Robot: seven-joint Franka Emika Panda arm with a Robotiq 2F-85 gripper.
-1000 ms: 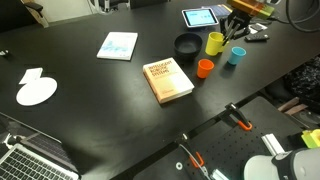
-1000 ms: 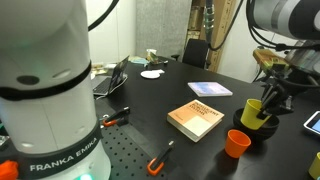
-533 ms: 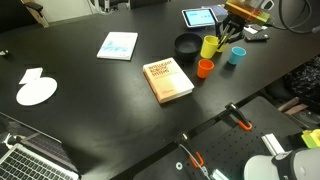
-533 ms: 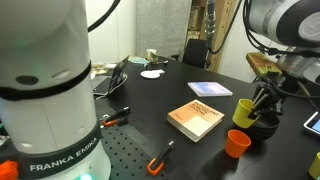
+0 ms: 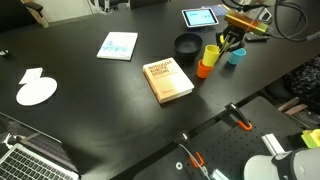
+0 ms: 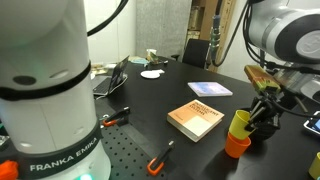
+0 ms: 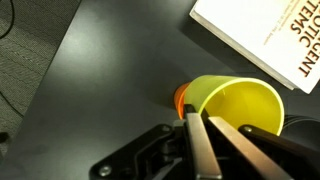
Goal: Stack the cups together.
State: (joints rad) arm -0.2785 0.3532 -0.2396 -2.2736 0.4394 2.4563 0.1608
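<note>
My gripper (image 5: 226, 41) is shut on the rim of a yellow cup (image 5: 211, 52) and holds it directly over an orange cup (image 5: 204, 69). Both exterior views show the yellow cup (image 6: 240, 122) just above the orange cup (image 6: 236, 146), close to or entering its mouth. In the wrist view my fingers (image 7: 206, 140) pinch the yellow cup's wall (image 7: 238, 104), and a sliver of the orange cup (image 7: 179, 98) shows behind it. A teal cup (image 5: 236, 55) stands beside them on the black table. A second yellow object is partly in view.
A black round bowl (image 5: 187, 44) sits just behind the cups. A tan book (image 5: 168, 80) lies next to the orange cup. A tablet (image 5: 199, 16), a light booklet (image 5: 118, 45), a white plate (image 5: 37, 92) and a laptop (image 5: 30, 160) lie farther off.
My gripper has lowered the yellow cup and moved it slightly sideways, so it now hangs over the orange cup.
</note>
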